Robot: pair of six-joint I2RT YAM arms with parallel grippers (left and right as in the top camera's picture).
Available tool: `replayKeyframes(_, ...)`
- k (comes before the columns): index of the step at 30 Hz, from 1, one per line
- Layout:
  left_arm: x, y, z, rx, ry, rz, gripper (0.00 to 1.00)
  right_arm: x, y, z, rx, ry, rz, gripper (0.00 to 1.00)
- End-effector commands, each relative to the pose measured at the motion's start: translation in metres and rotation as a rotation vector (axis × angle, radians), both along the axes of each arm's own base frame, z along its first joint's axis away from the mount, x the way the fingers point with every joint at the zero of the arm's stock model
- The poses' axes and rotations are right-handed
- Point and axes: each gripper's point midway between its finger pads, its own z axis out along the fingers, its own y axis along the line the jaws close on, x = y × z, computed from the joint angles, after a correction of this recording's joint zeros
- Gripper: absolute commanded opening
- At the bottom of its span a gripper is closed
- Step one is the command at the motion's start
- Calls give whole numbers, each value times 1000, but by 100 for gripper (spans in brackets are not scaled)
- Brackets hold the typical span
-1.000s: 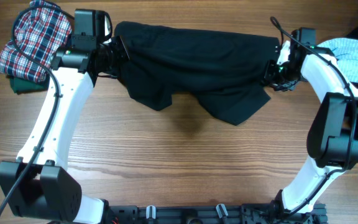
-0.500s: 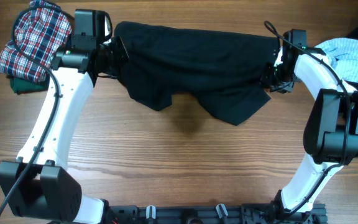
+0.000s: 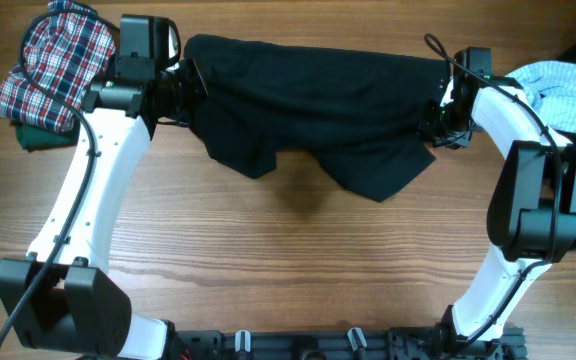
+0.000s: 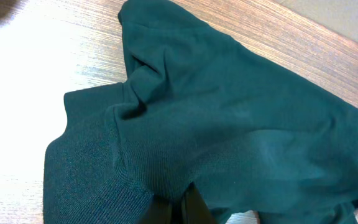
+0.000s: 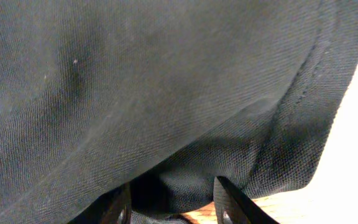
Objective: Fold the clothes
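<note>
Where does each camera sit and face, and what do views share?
Overhead: above the table, looking down; left end effector grips the black T-shirt, right end effector is closing on it.
Left wrist: at the left end effector, facing the shirt; own fingers at bottom.
Right wrist: close on the shirt's hem; own fingers at bottom.
Shared: the shirt.

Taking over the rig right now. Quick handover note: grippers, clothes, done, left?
Left gripper: shut on one end of the black T-shirt.
Right gripper: closing on the other end; the shirt stretches between them.
Plaid garment bunched far left, light blue garment far right.
Done: no fold visible.
Left: fold the shirt, then the rest.
</note>
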Motion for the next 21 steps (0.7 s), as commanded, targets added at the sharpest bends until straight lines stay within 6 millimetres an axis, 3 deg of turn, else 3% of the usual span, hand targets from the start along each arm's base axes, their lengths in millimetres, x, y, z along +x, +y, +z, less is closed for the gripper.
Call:
replayKeyframes(1,3,5,18,11,-49,7,4,-12,22,-21,49,69,23,34)
replayKeyframes(5,3,5,18,11,-50,7,4,-15,23,-21,49,84,25,11)
replayKeyframes(7,3,5,18,11,-49,7,4,-17,23,-21,49,89,25,4)
replayKeyframes(15,5,10,19,33,-60,25,4,-10,18,-11,40,65,21,4)
replayKeyframes(18,6,14,20,51,-66,27,4,5,7,17,32,8,29,4)
replayKeyframes(21,8,23,20,51,-68,47,4,26,-8,65,20,-92,71,4)
